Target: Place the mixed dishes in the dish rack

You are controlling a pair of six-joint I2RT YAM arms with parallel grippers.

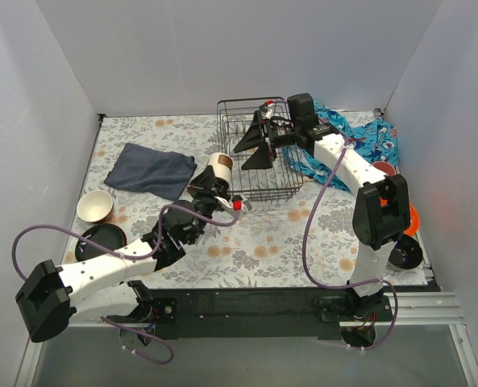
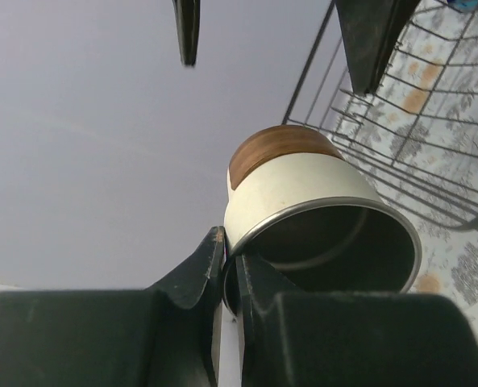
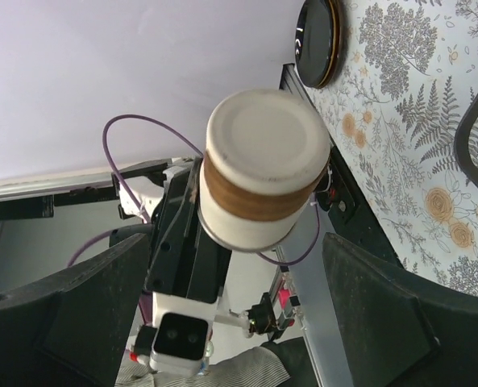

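My left gripper [image 1: 213, 182] is shut on the rim of the metallic cup [image 1: 220, 166], cream-sided with a brown band, and holds it in the air at the near left corner of the black wire dish rack [image 1: 287, 187]. In the left wrist view the jaws [image 2: 230, 266] pinch the steel rim of the cup [image 2: 303, 189], with the rack's wires [image 2: 400, 153] to the right. My right gripper [image 1: 253, 149] is open and empty over the rack, facing the cup. In the right wrist view its wide-open gripper [image 3: 239, 322] frames the cup's base [image 3: 263, 177].
A tan bowl [image 1: 94, 205] and a dark plate [image 1: 101, 239] lie at the left; the plate also shows in the right wrist view [image 3: 315, 40]. A navy cloth [image 1: 151, 169] lies left of the rack. A blue patterned cloth [image 1: 359, 137], a dark red bowl [image 1: 384, 168], an orange plate [image 1: 414, 219] and a dark dish [image 1: 405, 254] are at the right.
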